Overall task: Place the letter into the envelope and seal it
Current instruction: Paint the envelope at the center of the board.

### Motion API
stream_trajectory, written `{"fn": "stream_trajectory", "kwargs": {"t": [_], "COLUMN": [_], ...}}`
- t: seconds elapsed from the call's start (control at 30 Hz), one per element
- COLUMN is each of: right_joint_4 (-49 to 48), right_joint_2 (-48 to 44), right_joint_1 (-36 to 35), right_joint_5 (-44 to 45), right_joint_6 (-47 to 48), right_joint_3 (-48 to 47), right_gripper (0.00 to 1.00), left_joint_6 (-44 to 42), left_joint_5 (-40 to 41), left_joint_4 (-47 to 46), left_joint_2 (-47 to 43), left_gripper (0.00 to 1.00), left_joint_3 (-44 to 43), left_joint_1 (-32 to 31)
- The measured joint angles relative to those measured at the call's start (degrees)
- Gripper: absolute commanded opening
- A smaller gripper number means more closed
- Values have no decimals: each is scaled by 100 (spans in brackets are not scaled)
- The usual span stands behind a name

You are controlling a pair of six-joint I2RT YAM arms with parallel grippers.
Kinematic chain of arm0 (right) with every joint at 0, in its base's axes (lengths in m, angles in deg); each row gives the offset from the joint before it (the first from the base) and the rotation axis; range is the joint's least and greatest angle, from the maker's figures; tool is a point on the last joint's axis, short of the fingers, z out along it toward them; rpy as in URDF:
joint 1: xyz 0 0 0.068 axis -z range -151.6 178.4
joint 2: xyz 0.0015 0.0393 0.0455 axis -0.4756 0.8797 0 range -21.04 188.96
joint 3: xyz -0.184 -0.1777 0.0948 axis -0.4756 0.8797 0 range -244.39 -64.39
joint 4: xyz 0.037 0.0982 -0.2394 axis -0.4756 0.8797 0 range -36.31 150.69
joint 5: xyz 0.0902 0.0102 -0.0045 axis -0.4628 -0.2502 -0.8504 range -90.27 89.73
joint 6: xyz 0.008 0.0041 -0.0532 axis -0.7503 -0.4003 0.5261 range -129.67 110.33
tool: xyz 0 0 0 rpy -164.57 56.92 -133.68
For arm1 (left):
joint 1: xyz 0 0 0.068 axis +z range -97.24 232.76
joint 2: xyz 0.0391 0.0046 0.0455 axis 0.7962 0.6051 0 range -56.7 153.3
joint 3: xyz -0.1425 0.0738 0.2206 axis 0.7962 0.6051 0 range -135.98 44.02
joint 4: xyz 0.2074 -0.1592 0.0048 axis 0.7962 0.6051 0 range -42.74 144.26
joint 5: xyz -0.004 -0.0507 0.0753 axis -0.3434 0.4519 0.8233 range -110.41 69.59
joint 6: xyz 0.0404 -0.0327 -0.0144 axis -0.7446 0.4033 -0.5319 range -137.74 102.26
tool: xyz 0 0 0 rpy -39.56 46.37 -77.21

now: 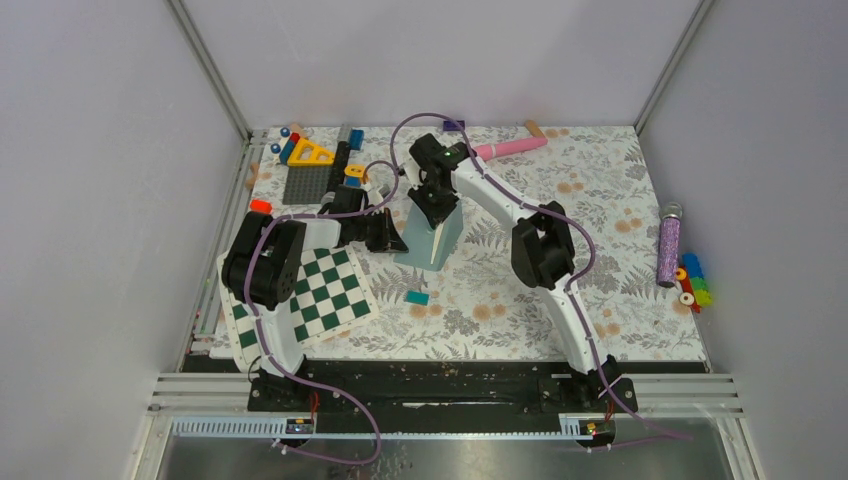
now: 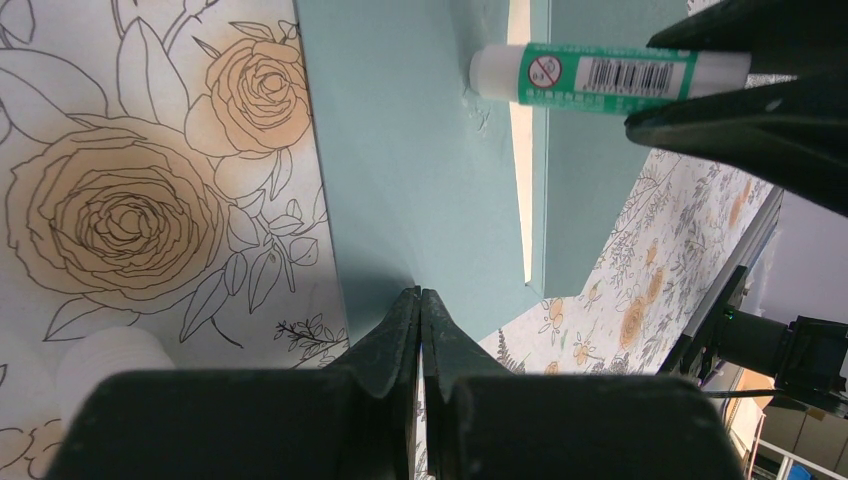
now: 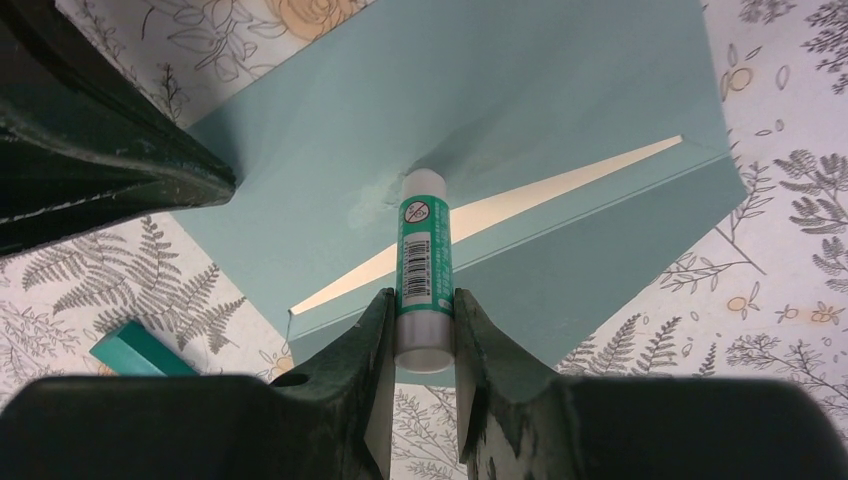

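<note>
On the flowered table [image 1: 600,300], the right gripper [image 3: 418,300] pinches a glue stick [image 3: 425,240] onto the envelope [image 3: 480,110] ahead. The left gripper [image 2: 420,295] clamps its edge, the letter [image 3: 530,196] peeking out. Thin paper likely buckles, so hold it by the edges.

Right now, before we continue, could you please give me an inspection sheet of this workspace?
Surface: floral-printed mat.
Job's things: letter shows as a cream sliver inside the teal envelope.
Clutter: checkerboard, small teal block, pink stick, purple tube.
Grippers: left gripper shut on the envelope's edge; right gripper shut on a glue stick, tip against the envelope.
Cables: purple cables along both arms.
Surroundings: plain grey walls.
</note>
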Motion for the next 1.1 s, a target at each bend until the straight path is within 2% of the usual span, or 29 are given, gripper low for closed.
{"fn": "stream_trajectory", "kwargs": {"t": [0.6,1.1], "right_joint_4": [39,205], "right_joint_2": [-352,-789], "right_joint_1": [-85,-94], "right_joint_5": [-109,-907], "right_joint_6": [0,-127], "right_joint_3": [575,885], "right_gripper": [0,0], "left_joint_6": [2,-13], "left_joint_5": [2,4], "left_joint_4": [0,-13], "left_joint_2": [0,0], "left_gripper": [0,0], "left_joint_3": [0,0], "left_joint_1": [2,0]}}
